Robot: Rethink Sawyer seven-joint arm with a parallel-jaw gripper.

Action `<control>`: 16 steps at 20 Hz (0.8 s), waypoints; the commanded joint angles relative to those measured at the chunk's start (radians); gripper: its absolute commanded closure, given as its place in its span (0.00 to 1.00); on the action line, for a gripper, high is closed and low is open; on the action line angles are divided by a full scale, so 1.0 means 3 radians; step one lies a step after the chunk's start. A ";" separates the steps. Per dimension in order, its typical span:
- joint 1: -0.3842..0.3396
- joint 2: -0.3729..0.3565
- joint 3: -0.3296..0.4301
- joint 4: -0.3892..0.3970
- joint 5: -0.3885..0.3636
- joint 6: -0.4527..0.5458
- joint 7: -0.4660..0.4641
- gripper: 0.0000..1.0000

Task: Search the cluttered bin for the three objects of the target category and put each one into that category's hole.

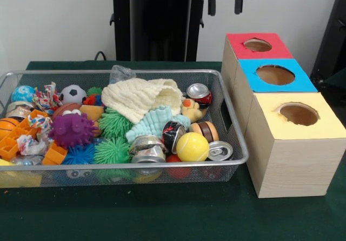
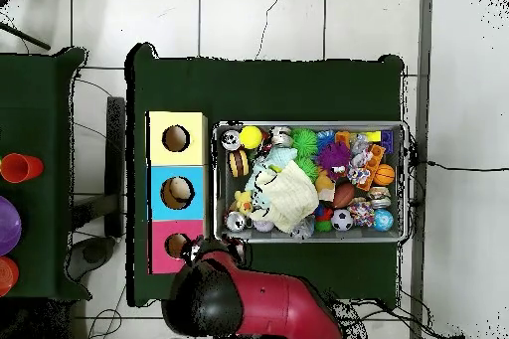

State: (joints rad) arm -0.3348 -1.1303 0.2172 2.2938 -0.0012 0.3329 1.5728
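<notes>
- Searching step is beginning: gripper point(image 1: 225, 3) is hanging drawn back at the top edge; it is open.
- Clear plastic film point(image 1: 121, 73) is lying in the bin point(image 1: 233, 126), at the far rim.
- Next move is calling for descending, then carrying it to the blue box's hole point(image 1: 275, 74).

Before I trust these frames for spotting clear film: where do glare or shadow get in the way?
Front view: even light; glints on the can tops and bin rim; clear plastic at the far rim shows faintly. Overhead view: bin contents tiny and crowded; the blue box's hole looks pale inside; the gripper is visible.
</notes>
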 commanded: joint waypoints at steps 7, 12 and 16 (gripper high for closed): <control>-0.0401 0.0552 0.0556 -0.0045 -0.0545 -0.0326 -0.0067 0.00; -0.0647 0.0798 0.0678 -0.0185 -0.0787 -0.0369 -0.0148 0.00; -0.0899 0.0826 0.0758 -0.0240 -0.0952 -0.0280 -0.0229 0.00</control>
State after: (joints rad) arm -0.5194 -0.9607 0.3502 2.2935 -0.1958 0.2732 1.5728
